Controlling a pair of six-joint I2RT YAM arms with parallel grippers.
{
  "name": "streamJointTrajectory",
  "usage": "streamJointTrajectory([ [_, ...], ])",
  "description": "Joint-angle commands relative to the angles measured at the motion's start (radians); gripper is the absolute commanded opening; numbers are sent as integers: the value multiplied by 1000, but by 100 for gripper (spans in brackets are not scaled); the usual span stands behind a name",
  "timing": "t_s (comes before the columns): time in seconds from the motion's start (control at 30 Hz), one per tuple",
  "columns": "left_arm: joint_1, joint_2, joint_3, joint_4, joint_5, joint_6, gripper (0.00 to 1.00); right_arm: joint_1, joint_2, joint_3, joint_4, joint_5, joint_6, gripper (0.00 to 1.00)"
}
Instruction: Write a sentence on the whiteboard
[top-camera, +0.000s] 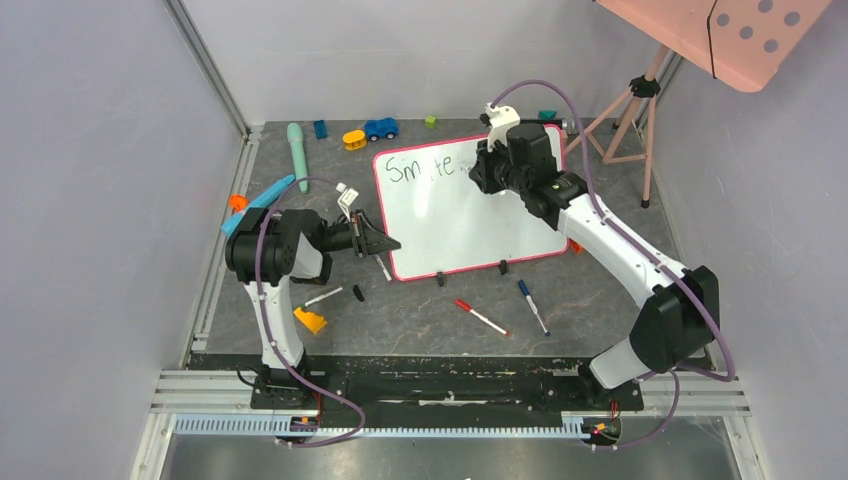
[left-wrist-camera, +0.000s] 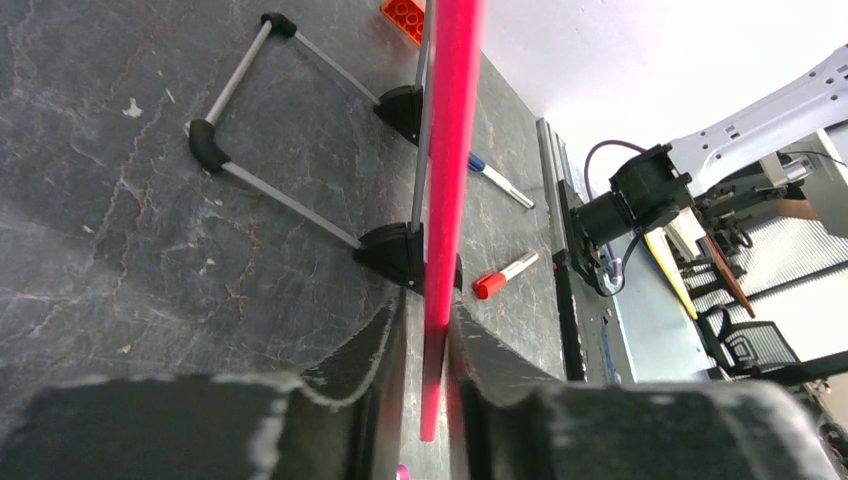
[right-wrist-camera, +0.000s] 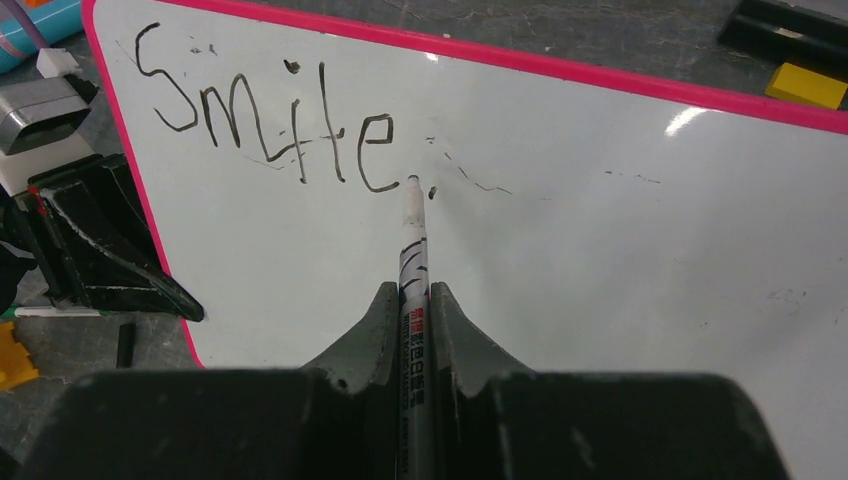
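The whiteboard (top-camera: 470, 225), white with a pink-red frame, stands tilted at the table's middle. One black handwritten word, reading roughly "Smite" (top-camera: 413, 168), sits at its top left; it is clearer in the right wrist view (right-wrist-camera: 270, 120). My right gripper (right-wrist-camera: 412, 300) is shut on a white marker (right-wrist-camera: 413, 250) whose tip touches the board (right-wrist-camera: 620, 280) just right of the last letter. My left gripper (left-wrist-camera: 430, 335) is shut on the board's pink frame edge (left-wrist-camera: 452, 140) at its lower left corner, also seen from above (top-camera: 385, 243).
A red-capped marker (top-camera: 481, 317), a blue-capped marker (top-camera: 533, 306), a white pen (top-camera: 322, 297) and a black cap (top-camera: 358, 293) lie in front of the board. An orange brick (top-camera: 311, 320) lies near left. Toys (top-camera: 380, 128) lie behind. A tripod (top-camera: 630, 120) holds a salmon panel (top-camera: 740, 35).
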Motion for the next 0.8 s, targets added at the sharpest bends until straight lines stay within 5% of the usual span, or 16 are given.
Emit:
streamJointTrajectory([
  [0.0, -4, -12, -22, 48, 50, 68, 31, -5, -35, 25, 11, 12, 2, 0],
  [0.3, -4, -16, -24, 47, 48, 68, 36, -6, -61, -4, 8, -19, -4, 0],
  [0.57, -7, -31, -19, 47, 57, 63, 73, -4, -81, -15, 17, -33, -14, 0],
  [0.77, -7, -43, -38, 47, 25, 86, 73, -3, -114, -64, 47, -35, -7, 0],
])
